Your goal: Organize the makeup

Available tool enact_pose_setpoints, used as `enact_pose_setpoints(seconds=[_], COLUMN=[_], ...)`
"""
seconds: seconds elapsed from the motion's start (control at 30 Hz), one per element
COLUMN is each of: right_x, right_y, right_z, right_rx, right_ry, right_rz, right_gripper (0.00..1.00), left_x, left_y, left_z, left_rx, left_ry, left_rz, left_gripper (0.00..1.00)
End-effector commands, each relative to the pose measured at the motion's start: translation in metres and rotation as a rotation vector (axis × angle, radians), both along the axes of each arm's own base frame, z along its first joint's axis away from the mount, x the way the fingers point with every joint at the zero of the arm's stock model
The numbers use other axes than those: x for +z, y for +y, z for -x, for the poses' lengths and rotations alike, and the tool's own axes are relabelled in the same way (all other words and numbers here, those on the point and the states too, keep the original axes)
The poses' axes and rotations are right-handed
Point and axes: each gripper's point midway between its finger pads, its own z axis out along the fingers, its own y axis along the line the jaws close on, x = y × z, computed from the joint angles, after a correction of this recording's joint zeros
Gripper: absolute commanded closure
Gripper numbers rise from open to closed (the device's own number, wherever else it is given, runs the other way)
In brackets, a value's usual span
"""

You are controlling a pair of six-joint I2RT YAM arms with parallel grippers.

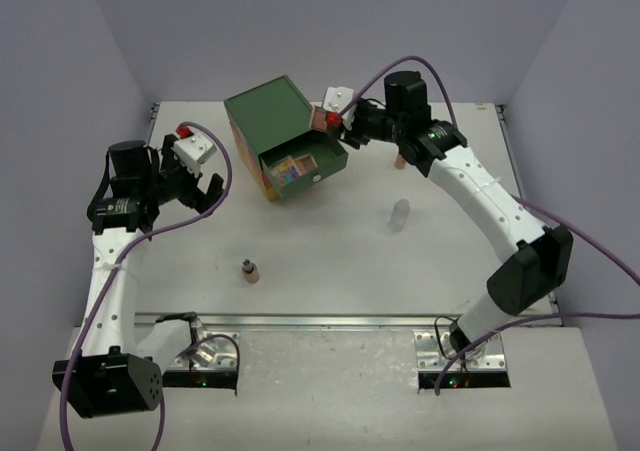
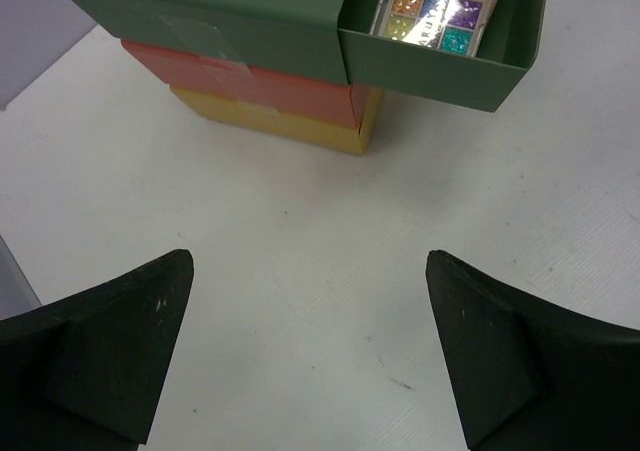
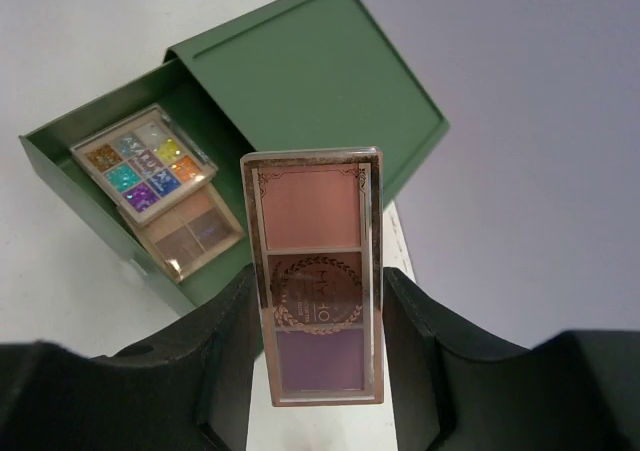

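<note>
The right gripper (image 3: 318, 346) is clamped on a long three-pan palette (image 3: 315, 271), one finger against each long edge. The pink pan stands clear beyond the fingertips, while the embossed brown and purple pans sit between them. Just past the palette and to its left, the green drawer (image 3: 90, 186) is pulled out of the drawer box (image 1: 262, 111). Inside it a glitter palette (image 3: 143, 161) lies on a brown palette (image 3: 190, 233), hiding part of it. Seen from overhead, the held palette is by the drawer's far right corner, but whether it touches the rim cannot be told.

A tan bottle (image 1: 398, 159) is half hidden behind the right arm. A clear bottle (image 1: 399, 214) stands farther toward the bases, well apart.

The left gripper (image 2: 310, 271) has its fingers spread wide over bare table (image 1: 330, 261), and only its dark fingertips show. Ahead of it sit the box's green, orange and yellow tiers. A dark-capped bottle (image 1: 249, 270) stands to its right, nearer the bases.
</note>
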Motion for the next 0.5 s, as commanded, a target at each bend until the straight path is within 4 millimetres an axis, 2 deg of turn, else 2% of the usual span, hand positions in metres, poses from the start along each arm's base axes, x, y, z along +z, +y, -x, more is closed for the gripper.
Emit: enact_pose_setpoints(seconds=[0.0,0.2,0.27,0.33,0.47], right_x=[0.000,-0.027,-0.027,-0.042,-0.059], right_y=[0.039,0.066,0.070,0.072,0.070], right_z=[-0.007,-0.012,-0.013,-0.010,-0.008], right_rx=[0.143,0.231,0.245,0.267,0.270], right_ry=[-0.081,-0.102,-0.090,-0.051,-0.037], right_rz=[0.060,0.125,0.134,0.172,0.206], right_gripper=[0.86,0.86,0.86,0.85,0.79], left_x=[0.016,0.011,0.009,0.007,0.005], left_y=[0.004,0.006,0.006,0.007,0.007], left_z=[-0.001,0.000,-0.001,-0.002,-0.002], left_rx=[0.014,0.016,0.013,0.016,0.013], left_ry=[-0.060,-0.052,-0.048,-0.042,-0.042], left_rz=[-0.023,-0.035,-0.033,-0.037,-0.040], left_gripper=[0.00,0.00,0.00,0.00,0.00])
